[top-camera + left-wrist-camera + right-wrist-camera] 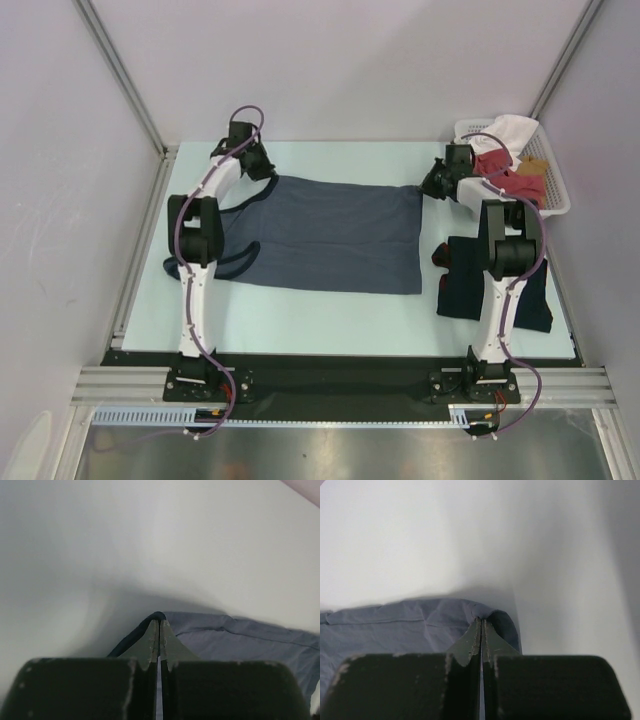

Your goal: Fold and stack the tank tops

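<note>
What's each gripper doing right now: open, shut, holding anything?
Left gripper: closed, pinching the far left edge of the slate-blue tank top.
Right gripper: closed, pinching its far right corner.

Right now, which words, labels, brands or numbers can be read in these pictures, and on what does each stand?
None can be read.
The slate-blue tank top shows plain cloth, no print, in all views.
A brownish patch, perhaps a tag, in the basket is too small to read.
</note>
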`<state>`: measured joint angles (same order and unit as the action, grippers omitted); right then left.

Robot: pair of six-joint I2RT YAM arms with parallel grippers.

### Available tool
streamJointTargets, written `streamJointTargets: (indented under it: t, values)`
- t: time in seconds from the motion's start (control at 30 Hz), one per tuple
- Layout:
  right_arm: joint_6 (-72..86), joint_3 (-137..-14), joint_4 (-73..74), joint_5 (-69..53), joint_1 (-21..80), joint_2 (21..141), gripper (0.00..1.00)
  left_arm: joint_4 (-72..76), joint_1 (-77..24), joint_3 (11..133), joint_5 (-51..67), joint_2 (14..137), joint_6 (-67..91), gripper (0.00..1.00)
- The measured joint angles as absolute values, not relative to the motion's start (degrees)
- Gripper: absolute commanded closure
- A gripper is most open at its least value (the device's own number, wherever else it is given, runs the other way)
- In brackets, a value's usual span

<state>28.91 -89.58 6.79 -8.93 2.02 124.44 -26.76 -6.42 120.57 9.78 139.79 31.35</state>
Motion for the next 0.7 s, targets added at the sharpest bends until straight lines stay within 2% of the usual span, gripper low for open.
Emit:
streamJointTargets:
  t: [0.7]
  values:
    - [30.1, -81.8, 5.3, -11.0, 1.9, 116.2, 1.00, -21.5, -6.1, 106.6, 12.3, 129.6, 30.8, 1.00]
